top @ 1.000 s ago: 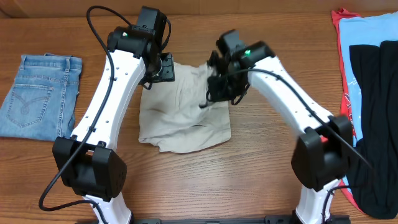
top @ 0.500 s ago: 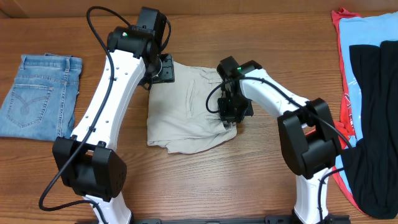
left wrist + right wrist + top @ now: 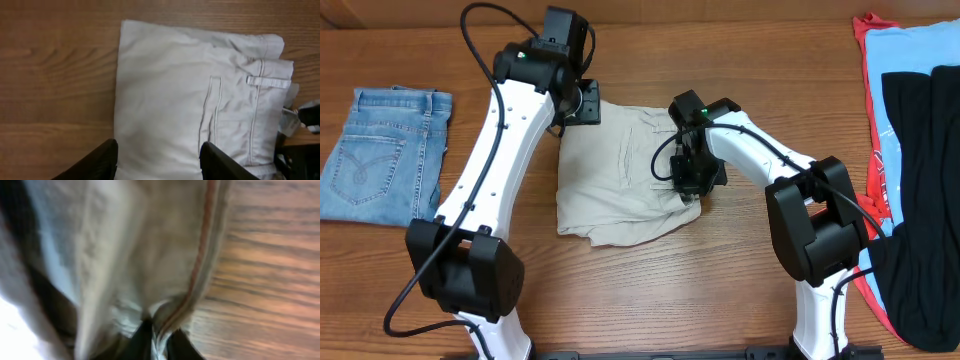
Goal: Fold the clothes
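Observation:
The beige khaki shorts [image 3: 615,180] lie folded in the middle of the table. In the left wrist view [image 3: 200,90] a back pocket and a belt loop show. My left gripper [image 3: 582,103] is open and empty above the shorts' far left corner; its fingers [image 3: 159,160] hang clear over the cloth. My right gripper [image 3: 688,190] is opening at the shorts' right edge, low at the table; the right wrist view shows the hem [image 3: 195,280] between the fingers [image 3: 159,342].
Folded denim-blue jeans [image 3: 380,150] lie at the far left. A pile of red [image 3: 876,170], light-blue [image 3: 920,60] and black [image 3: 925,200] garments lies along the right edge. The bare wooden table [image 3: 720,270] runs across the front.
My right gripper carried the shorts' right edge down and to the right, laying the cloth flat. The left gripper has stayed above the far left corner and stands open.

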Robot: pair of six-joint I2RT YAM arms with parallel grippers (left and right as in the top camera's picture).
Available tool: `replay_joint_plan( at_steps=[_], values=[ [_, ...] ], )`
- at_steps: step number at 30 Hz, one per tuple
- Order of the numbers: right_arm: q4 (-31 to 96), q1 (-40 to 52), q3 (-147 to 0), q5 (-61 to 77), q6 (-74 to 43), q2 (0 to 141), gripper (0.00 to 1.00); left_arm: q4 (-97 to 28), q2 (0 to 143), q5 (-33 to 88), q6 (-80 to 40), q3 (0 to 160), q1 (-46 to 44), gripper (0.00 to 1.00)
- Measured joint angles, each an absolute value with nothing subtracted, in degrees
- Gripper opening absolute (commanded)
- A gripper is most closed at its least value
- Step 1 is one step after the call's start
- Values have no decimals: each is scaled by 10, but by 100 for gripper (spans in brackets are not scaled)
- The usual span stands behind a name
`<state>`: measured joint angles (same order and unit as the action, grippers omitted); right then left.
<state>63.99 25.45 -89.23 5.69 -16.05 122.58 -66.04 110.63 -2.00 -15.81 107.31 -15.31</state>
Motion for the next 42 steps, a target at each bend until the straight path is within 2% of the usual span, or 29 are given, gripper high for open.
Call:
replay_joint_plan(
  at_steps=[8,14,18,25,27,30,35,42],
  values=[
    [721,232,-980,28,-166,1184,31,-538,1183,-20,-73,1073,-132,67],
    [746,228,-1014,68,-162,1089,31,-472,1204,-5,-40,1073,-106,67],
    [740,244,-1014,122,-154,1087,31,-476,1221,10,-34,1073,-97,67],
    [704,281,-966,164,-150,1122,31,-528,1284,20,-28,1073,-98,66],
    [693,289,-947,175,-150,1132,31,-542,1297,20,-28,1073,-98,63],
    [680,297,-925,182,-149,1146,31,-577,1308,19,-27,1073,-98,51],
    [674,299,-884,184,-143,1171,33,-670,1310,13,-31,1074,-98,42],
    [619,270,-859,137,-128,1197,34,-840,1310,-7,-77,1075,-97,40]
  ],
)
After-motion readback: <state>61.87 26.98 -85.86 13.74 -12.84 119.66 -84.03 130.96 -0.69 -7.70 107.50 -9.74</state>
